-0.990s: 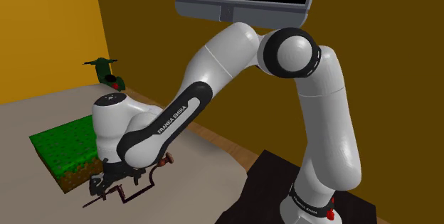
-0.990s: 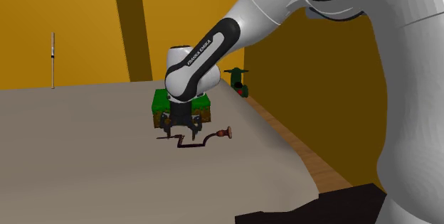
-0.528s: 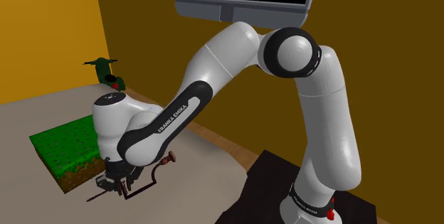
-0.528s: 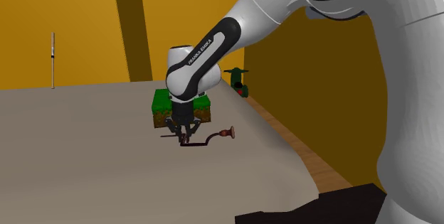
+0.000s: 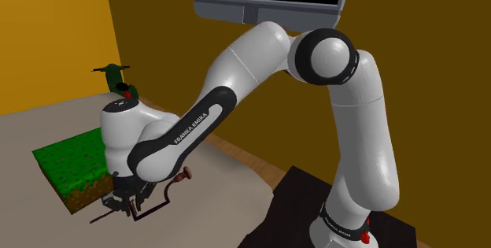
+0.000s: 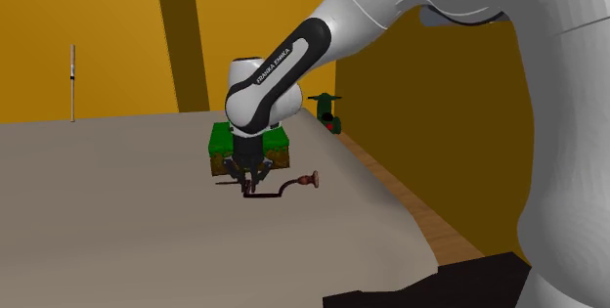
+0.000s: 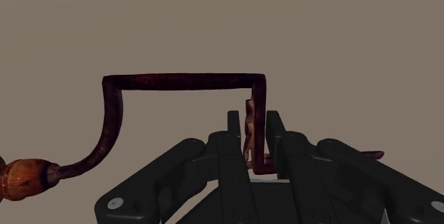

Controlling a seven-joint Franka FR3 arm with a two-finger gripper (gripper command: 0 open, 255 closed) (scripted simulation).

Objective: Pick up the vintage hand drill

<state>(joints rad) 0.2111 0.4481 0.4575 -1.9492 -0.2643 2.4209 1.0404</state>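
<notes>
**A:** Starting well off toward the second exterior view's left of the gripper [image 6: 246, 177], a thin upright stick [image 6: 72, 81] stands against the yellow wall, far from the action.

**B:** And the gripper itself points straight down over the grey tabletop [image 6: 127, 247], with the white arm [image 6: 323, 32] arching in from that view's right.

**A:** Look at the wrist view! Both black fingers [image 7: 235, 136] are around the vintage hand drill [image 7: 181, 80], with a short ridged section of its rusty cranked frame between them.

**B:** Close fit, but a narrow gap by the left finger. From there the frame runs out in a square bend and curves away to a wooden knob [image 7: 25, 178] on one side, and a thin tip pokes out past the opposite finger.

**A:** Whether the drill is clear of the tabletop can't be told from these angles.

**B:** Just behind the gripper sits the grass-topped block [image 6: 282, 144], near it but apart.

**A:** Right of the gripper in the second exterior view, the knob sticks out. Further back on that side, a small green object [image 6: 326, 110] stands by the wall.
</notes>
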